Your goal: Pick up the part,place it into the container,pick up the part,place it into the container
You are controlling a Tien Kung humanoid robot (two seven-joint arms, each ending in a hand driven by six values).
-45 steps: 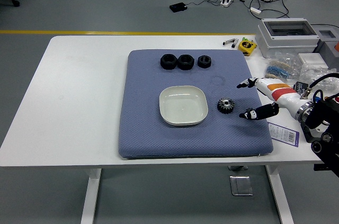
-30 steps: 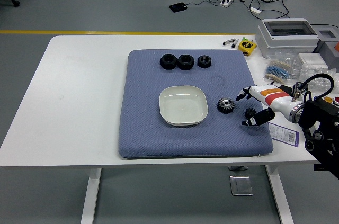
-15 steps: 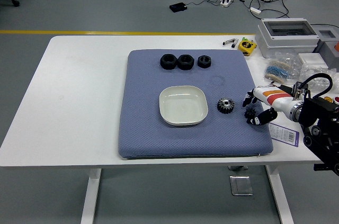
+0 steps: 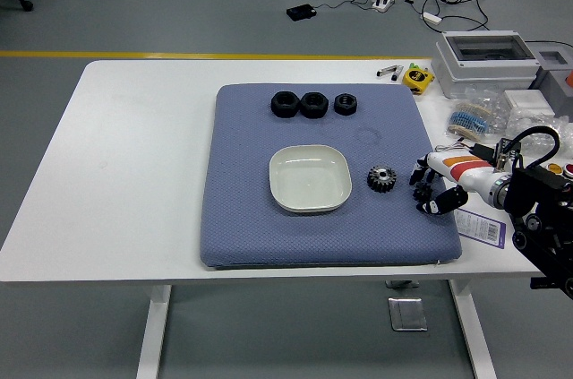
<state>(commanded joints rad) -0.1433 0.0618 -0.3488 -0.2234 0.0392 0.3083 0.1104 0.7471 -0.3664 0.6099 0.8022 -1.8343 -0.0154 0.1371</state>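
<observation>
Right hand (image 4: 436, 189) low at right edge of blue quilted mat (image 4: 242, 218); black fingers (image 4: 421, 173) curled around small dark gear part (image 4: 423, 191), grip looks partial. Second toothed black gear (image 4: 382, 179) beside empty white square dish (image 4: 310, 178). Risk: shallow pinch, part slips during lift; could knock neighbouring gear.

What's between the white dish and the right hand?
In the head view, one gear on the blue mat lies between the white dish and the right hand.

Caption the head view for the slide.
Right robot hand closes on a small black gear beside a second gear and an empty white dish on the blue mat.
</observation>
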